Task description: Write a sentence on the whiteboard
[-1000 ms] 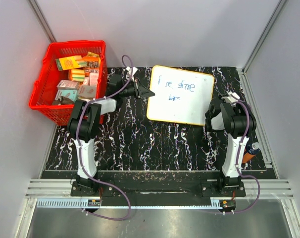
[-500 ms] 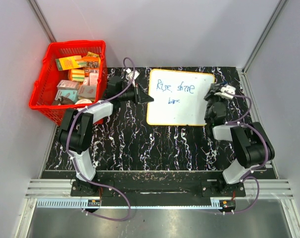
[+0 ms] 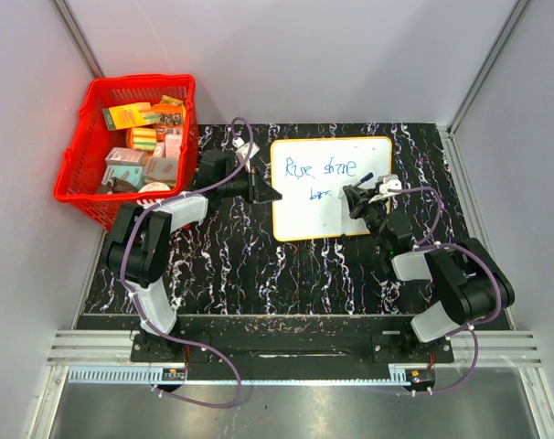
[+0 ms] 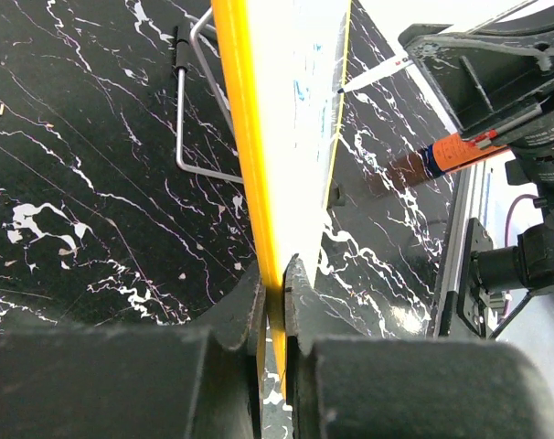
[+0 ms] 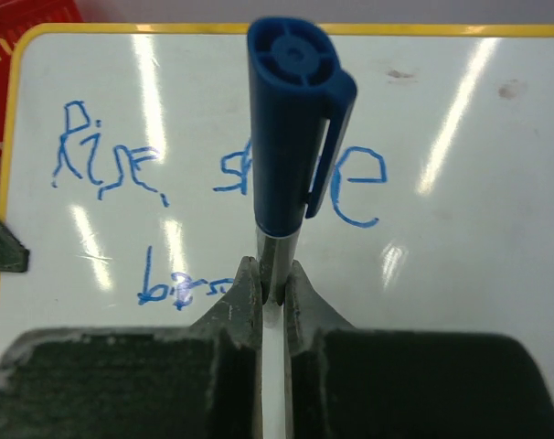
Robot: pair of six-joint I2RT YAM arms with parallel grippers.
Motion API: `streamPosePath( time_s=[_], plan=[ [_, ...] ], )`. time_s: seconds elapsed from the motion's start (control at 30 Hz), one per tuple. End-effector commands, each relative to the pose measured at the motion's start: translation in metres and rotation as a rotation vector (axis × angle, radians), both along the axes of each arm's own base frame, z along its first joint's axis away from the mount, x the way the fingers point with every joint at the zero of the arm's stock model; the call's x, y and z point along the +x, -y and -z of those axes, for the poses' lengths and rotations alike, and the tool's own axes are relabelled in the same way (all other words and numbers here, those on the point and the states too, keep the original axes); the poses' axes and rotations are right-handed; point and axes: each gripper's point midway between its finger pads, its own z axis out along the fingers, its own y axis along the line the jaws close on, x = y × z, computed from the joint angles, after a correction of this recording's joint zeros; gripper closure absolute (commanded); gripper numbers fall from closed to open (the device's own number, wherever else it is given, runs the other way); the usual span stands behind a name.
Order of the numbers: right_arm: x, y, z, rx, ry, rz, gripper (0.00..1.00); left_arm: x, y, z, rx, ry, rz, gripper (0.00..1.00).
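Observation:
The whiteboard, white with an orange-yellow rim, is propped up mid-table. My left gripper is shut on its left edge; the left wrist view shows the rim pinched between the jaws. The sentence is thin blue handwriting, "Rise, shine" with a short "bri" below it, and it also shows in the right wrist view. My right gripper is over the board's right half, shut on a blue-capped marker. Its tip points at the board near the second line.
A red basket full of small boxes stands at the back left. An orange bottle stands on the black marbled table beyond the board's right side. A wire stand sticks out under the board.
My right arm has swung left from the table's right side and brought the marker over the board. The board has turned squarer and shifted slightly nearer in the left gripper's hold.

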Motion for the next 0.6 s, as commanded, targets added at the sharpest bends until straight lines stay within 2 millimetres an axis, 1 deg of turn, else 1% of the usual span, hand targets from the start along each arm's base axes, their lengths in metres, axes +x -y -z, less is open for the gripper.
streamPosePath(
  time_s=[0.0,0.07,0.23,0.4,0.57],
  plan=[
    [-0.013,-0.026,-0.086,0.066,0.31,-0.109,1.0,0.014,-0.012,0.016,0.112,0.144,-0.032,1.0],
    [-0.017,-0.028,-0.09,0.072,0.319,-0.113,1.0,0.015,-0.014,0.019,0.111,0.135,-0.035,1.0],
    [-0.024,-0.031,-0.093,0.08,0.325,-0.118,1.0,0.016,-0.015,0.017,0.097,0.135,-0.035,1.0],
    [-0.016,-0.03,-0.096,0.078,0.332,-0.085,1.0,0.018,-0.018,0.02,0.106,0.127,-0.044,1.0],
    [-0.008,-0.034,-0.101,0.083,0.342,-0.088,1.0,0.018,-0.019,0.021,0.109,0.123,-0.046,1.0]
  ],
)
